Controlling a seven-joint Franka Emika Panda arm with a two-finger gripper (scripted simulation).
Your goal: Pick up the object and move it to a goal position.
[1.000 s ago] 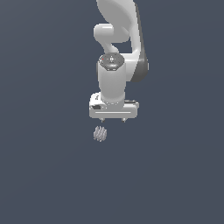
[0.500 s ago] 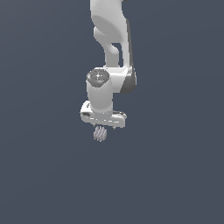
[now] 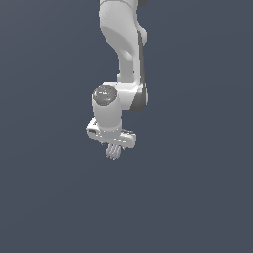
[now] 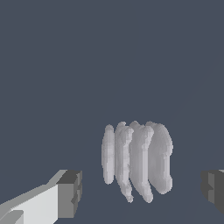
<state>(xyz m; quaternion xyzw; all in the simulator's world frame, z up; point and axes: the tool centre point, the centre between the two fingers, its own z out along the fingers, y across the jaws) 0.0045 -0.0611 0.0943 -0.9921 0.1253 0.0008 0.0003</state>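
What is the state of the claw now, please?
Claw: open, holding nothing; the ribbed lump sits between its fingers, touching neither.

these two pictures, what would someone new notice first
In the exterior view, the white arm comes down from the top of a plain dark grey scene, the gripper right over a small pale ribbed object. In the wrist view that object shows as several thin parallel fins, sitting in the gap between the two dark finger pads, whose jaws stand open and apart from it.
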